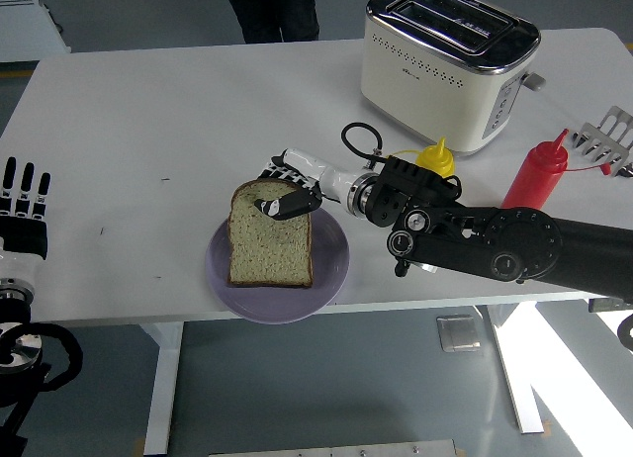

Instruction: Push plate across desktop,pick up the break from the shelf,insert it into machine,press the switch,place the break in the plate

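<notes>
The right arm (495, 251) enters from the right edge and extends leftward, low and nearly horizontal. The right hand (289, 190) points left, fingers curled in a grasp. The left hand (22, 202) sits at the left edge, fingers straight, pointing away, holding nothing.

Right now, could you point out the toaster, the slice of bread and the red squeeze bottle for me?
toaster (435, 71), head view, on its cream front wall.
slice of bread (269, 251), head view, on the middle of its face, on the purple plate.
red squeeze bottle (532, 183), head view, on its body.
</notes>
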Controlling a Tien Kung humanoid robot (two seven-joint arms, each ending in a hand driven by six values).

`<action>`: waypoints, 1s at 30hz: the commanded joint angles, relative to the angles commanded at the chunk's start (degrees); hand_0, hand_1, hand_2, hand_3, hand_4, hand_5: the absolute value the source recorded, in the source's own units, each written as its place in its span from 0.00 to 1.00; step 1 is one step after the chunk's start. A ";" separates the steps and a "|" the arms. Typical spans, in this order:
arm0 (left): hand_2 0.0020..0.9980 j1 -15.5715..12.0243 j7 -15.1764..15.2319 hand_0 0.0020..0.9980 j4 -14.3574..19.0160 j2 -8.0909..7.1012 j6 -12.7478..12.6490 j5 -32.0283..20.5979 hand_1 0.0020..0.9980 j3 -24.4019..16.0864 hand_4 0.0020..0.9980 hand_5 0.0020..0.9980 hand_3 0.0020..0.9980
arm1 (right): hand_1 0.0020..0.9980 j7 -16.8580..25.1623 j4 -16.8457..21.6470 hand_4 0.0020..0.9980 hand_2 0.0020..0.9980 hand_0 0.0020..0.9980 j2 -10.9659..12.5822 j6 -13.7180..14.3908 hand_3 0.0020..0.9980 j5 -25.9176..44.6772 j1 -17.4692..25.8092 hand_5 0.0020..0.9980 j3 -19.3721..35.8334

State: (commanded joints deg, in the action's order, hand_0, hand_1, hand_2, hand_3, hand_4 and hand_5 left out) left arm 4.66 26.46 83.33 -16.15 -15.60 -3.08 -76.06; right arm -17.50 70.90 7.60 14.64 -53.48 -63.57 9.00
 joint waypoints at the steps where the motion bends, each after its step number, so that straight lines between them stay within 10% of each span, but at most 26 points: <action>1: 0.62 0.01 0.02 0.75 0.00 -0.01 -0.01 -0.01 0.68 0.00 0.64 0.90 0.59 | 0.79 0.02 -0.05 0.85 0.81 0.80 0.00 -0.03 0.65 0.00 -0.02 0.33 0.02; 10: 0.62 0.12 0.16 0.75 0.06 -0.10 -0.10 -0.04 0.68 0.01 0.64 0.90 0.59 | 0.81 0.18 -0.50 0.86 0.85 0.81 0.10 -0.26 0.71 -0.53 -0.26 0.35 0.32; 11: 0.62 0.14 0.17 0.75 0.06 -0.10 -0.10 -0.03 0.67 0.02 0.64 0.90 0.59 | 0.83 0.22 -0.54 0.84 0.88 0.82 0.10 -0.23 0.85 -0.61 -0.29 0.34 0.33; 30: 0.62 0.29 0.49 0.75 0.25 -0.12 -0.22 -0.05 0.67 -0.24 0.64 0.91 0.59 | 0.84 0.79 2.89 0.74 0.90 0.82 1.51 0.41 0.86 -6.14 -0.47 0.34 5.18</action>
State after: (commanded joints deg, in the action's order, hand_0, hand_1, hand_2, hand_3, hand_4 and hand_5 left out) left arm 4.96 26.95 83.58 -16.27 -15.82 -3.12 -76.30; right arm -16.71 73.79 9.11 15.04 -59.62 -64.04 14.18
